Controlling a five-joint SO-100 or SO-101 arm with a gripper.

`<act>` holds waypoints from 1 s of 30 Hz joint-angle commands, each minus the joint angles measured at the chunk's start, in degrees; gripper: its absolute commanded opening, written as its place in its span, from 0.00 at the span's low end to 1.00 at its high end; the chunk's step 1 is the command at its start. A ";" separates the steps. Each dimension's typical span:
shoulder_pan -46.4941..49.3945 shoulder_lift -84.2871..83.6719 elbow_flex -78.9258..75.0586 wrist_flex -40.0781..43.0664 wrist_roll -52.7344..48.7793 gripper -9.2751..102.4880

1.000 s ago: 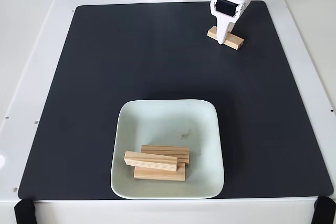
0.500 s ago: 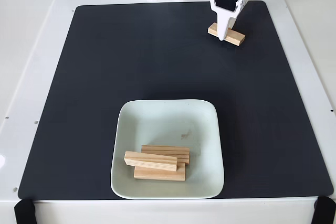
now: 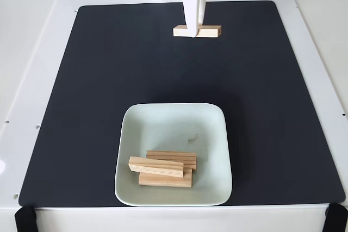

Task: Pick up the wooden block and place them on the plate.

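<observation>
**Block 4 of 4 in transit; 3 already on plate**

Since the frame half a sec back, the gripper (image 3: pixel 194 30) has swung from the mat's top-right corner area to top-centre, and the fourth wooden block (image 3: pixel 210 31) went with it. Its long axis was skewed before; now it reads near level across the pic.

Fixed view, working top to bottom:

- You've got the white jaws closed on that block at about its middle, both ends sticking out either side of the fingers. Can't tell from this angle if it's lifted clear of the black mat (image 3: pixel 81 107) or skimming it; my guess is it's carried, since it moved w/ the arm.
- Arm base and white parts sit at the top edge, behind the mat, on the white table (image 3: pixel 27 52).
- Mint-green plate (image 3: pixel 215 188) sits low-centre on the mat, well apart from the gripper. Small brownish speck near its middle.
- Three wooden blocks (image 3: pixel 163 167) are piled in the plate's lower half: two lying flat, touching, a third laid across on top, slightly tilted.

Progress, as I judge it: 3 done, last one gripped, approx three-quarters thru. What's left for you: bring the block down the mat to above the plate, release, back off. Upper half of the plate is bare, so aim there & you avoid knocking the pile.
</observation>
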 commanded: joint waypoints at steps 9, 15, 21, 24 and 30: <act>8.53 -2.64 -14.50 -8.35 -33.22 0.09; 8.44 -14.68 -31.82 -5.89 -33.57 0.08; 8.26 -29.00 -50.10 8.35 -33.13 0.08; 8.61 -37.00 -58.97 11.69 -33.05 0.08; 9.49 -50.63 -72.77 12.13 -33.05 0.08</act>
